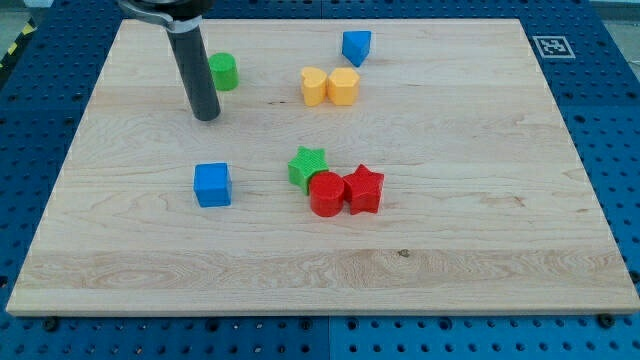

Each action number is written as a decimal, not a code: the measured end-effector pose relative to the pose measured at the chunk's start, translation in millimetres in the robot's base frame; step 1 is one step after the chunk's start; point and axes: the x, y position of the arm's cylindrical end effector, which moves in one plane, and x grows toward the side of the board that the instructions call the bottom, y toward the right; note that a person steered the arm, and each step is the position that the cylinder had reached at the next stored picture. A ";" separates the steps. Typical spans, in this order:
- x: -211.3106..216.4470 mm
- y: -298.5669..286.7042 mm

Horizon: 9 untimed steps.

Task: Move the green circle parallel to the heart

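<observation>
Camera view showed the wooden board [450, 260] lying on a blue perforated table [610, 150], with my tip [206, 116] resting in the board's upper-left part. The rod had no jaws and held nothing; its lower end stood free on bare wood. The green circle [223, 72] lay just to the view's right of the rod and a little toward the view's top from my tip, close beside the rod's shaft, though whether they touched could not be told.

Further to the view's right, at nearly the same height as the green circle, sat the yellow heart [314, 86], touching a yellow hexagon [343, 86] on its right. A blue block [356, 46], shape hard to make out, lay above and to the right of that pair.

Toward the board's middle, a blue cube [212, 185] stood alone, well below my tip. To its right was a cluster: a green star [307, 167], a red cylinder [326, 193] touching it, and a red star [364, 189] against the cylinder's right side.
</observation>
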 end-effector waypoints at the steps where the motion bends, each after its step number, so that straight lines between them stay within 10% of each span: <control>1: 3.8 0.7; 4: -90.8 -61.9; 9: -89.7 10.0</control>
